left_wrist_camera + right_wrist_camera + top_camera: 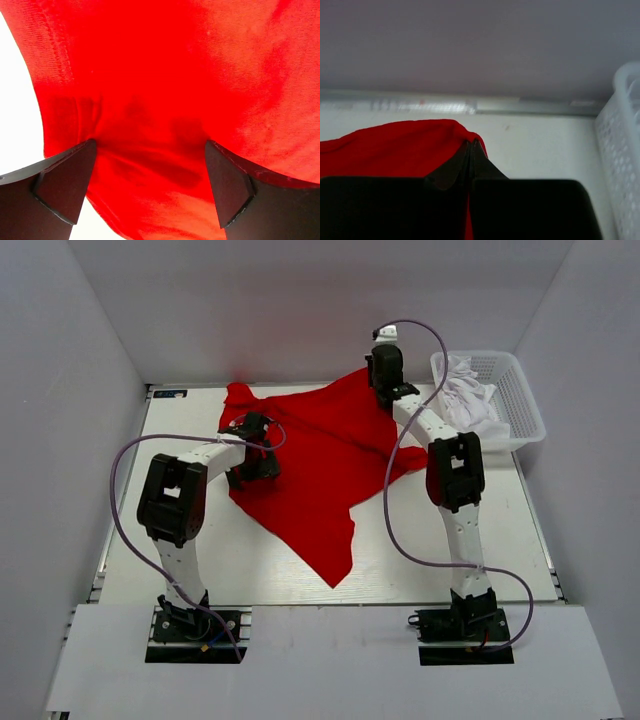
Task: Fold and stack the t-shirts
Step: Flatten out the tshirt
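A red t-shirt [320, 455] lies spread and rumpled across the middle of the white table. My right gripper [381, 383] is at the far side, shut on the shirt's far edge; in the right wrist view the closed fingertips [472, 145] pinch a ridge of red cloth [395, 147] lifted off the table. My left gripper [255, 452] is open over the shirt's left part; in the left wrist view its two fingers [67, 182] stand wide apart with red cloth [165, 100] between and beneath them.
A white plastic basket [520, 400] with white t-shirts [470, 400] stands at the back right; its wall shows in the right wrist view [620, 165]. Grey walls enclose the table on three sides. Purple cables loop from both arms.
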